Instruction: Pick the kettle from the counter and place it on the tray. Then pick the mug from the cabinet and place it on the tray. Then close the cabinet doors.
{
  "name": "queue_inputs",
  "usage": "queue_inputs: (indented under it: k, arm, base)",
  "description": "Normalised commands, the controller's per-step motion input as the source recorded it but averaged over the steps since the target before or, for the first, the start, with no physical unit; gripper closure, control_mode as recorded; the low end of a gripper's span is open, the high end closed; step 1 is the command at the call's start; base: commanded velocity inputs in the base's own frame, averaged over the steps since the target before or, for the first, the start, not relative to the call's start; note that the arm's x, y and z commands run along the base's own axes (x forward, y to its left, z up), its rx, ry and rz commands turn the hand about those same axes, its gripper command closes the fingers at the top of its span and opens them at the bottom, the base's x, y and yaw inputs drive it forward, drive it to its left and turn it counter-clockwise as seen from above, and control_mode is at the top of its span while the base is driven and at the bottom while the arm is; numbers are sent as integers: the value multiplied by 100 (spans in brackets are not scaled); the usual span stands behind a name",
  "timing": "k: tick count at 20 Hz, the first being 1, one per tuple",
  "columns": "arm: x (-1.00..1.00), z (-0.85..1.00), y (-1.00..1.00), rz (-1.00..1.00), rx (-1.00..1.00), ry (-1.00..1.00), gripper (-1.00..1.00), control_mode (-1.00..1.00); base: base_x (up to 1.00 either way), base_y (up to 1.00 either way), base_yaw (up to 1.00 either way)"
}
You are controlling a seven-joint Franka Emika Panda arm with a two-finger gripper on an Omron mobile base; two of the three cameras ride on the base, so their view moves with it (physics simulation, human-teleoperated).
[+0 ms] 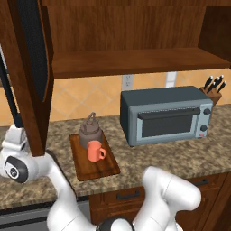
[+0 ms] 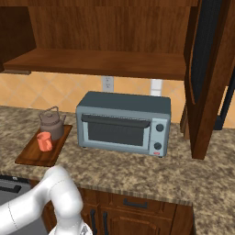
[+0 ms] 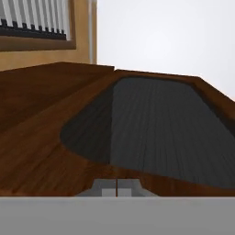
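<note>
Kettle (image 1: 89,131) and mug (image 1: 94,151) sat on the tray (image 1: 101,169). I saw my fingers (image 3: 116,189) pinched together, empty, against the cabinet door (image 3: 151,133)

You are in a kitchen: a granite counter (image 1: 180,158), a toaster oven (image 1: 166,114), a knife block (image 1: 213,92), wooden cabinets, and a tiled backsplash (image 1: 85,97).

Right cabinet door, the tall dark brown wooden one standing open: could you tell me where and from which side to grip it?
Probably the black vertical bar handle on the dark brown wooden door. The bar is slim and upright, so the jaws should straddle it sideways. It sits on the face turned away from the shelf, so approach from the door's right.
</note>
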Motion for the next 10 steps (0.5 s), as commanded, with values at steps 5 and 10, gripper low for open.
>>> queue_inputs:
  k: [5, 10]
  arm:
    - [-7, 33, -44, 0, 3, -21, 100, -100]
    - [-10, 35, -42, 0, 7, -23, 100, -100]
  base:
    - [0, 0, 0]
    - [0, 0, 0]
